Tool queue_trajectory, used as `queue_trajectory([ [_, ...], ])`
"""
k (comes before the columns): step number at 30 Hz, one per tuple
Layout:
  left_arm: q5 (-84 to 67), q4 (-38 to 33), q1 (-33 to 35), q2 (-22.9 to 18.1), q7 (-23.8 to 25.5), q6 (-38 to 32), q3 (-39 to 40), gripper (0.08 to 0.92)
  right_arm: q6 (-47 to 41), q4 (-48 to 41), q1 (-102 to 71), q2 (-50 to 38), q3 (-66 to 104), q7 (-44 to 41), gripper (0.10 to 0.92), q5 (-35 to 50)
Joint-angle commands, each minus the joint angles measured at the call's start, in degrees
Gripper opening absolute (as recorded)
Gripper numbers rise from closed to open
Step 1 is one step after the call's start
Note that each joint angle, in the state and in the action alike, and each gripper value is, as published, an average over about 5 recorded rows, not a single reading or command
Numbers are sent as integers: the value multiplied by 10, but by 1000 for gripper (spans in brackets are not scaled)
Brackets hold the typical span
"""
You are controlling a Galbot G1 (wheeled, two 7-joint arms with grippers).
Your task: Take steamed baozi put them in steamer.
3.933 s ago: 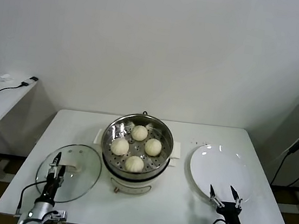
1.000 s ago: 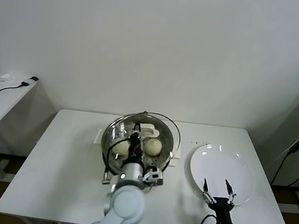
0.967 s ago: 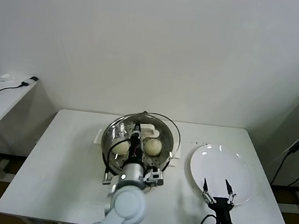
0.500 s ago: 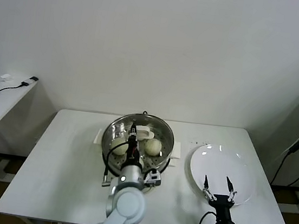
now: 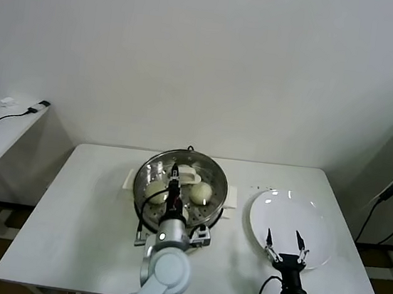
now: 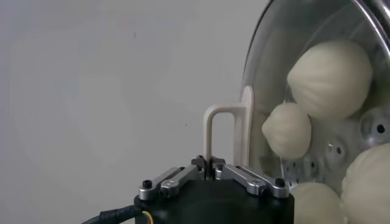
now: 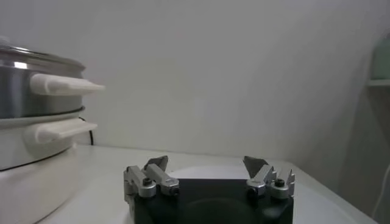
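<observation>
Cream-white steamed baozi (image 5: pixel 202 190), shiny silver steamer (image 5: pixel 212 203) with perforated tray, white plate (image 5: pixel 316 226)

1. In the head view, two of the four steamed baozi (image 5: pixel 202 190) are hidden behind the left gripper (image 5: pixel 174 175) and the glass lid (image 5: pixel 178 176).
2. The steamer (image 6: pixel 341 140) is cut off by the left wrist view's edge.
3. The white plate (image 7: pixel 207 173) is slightly hidden behind the right gripper (image 7: pixel 208 170).
</observation>
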Motion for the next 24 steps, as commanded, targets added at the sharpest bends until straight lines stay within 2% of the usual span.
queue_trajectory([
  [1,-3,2,4,1,0,-13,-2,139,5,-1,1,2,-5,0,823,-6],
  [4,-18,-14,7,5,8,-14,0,166,2,1,1,4,-8,-2,823,-7],
  [6,-33,-31,9,11,15,-14,3,213,-1,3,1,3,-10,-3,823,-7],
  [10,-82,-78,18,24,16,-15,12,325,-15,11,0,1,-12,-5,823,0],
  [14,-166,-138,36,38,-2,-26,21,446,-35,22,-5,-4,-15,-4,823,23],
  [19,-332,-202,69,68,-56,-81,6,585,-36,29,-14,-15,-21,4,823,43],
  [24,-553,-232,112,79,-162,-227,-85,733,-15,29,-19,-31,-26,7,823,45],
])
